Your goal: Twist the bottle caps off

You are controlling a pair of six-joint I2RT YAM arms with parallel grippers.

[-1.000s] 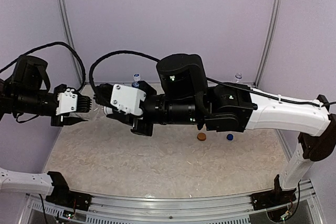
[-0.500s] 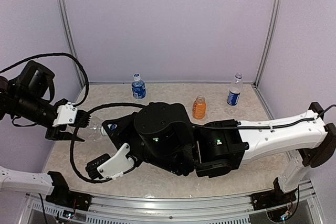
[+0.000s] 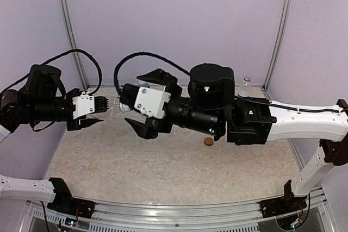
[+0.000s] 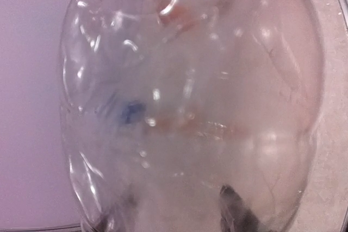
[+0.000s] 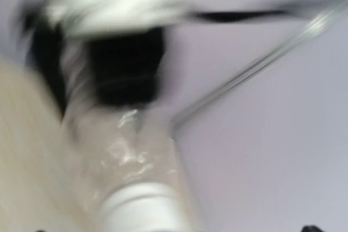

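Note:
A plain clear bottle [image 3: 112, 109] lies level in the air at the left, with my left gripper [image 3: 102, 111] shut on its body. In the left wrist view this bottle [image 4: 190, 101] fills the frame, and dark fingertips [image 4: 235, 215] press on it at the bottom. Its whitish cap [image 5: 142, 207] sits on the neck, blurred, close to the right wrist camera. My right gripper [image 3: 140, 102] faces the cap end with its jaws wide open, one above and one below, touching nothing that I can see. An orange-brown cap [image 3: 209, 141] lies loose on the table.
A bottle with no cap [image 3: 247, 80] stands at the back right, half hidden by my right arm. Another bottle's top [image 3: 142, 84] peeks out behind the right gripper. The enclosure's purple walls and metal posts [image 3: 69, 31] stand close behind.
My right gripper opened wide. Its arm had dropped low toward the front left and has swung back up to the bottle's cap end. The left gripper shifted slightly right with the bottle.

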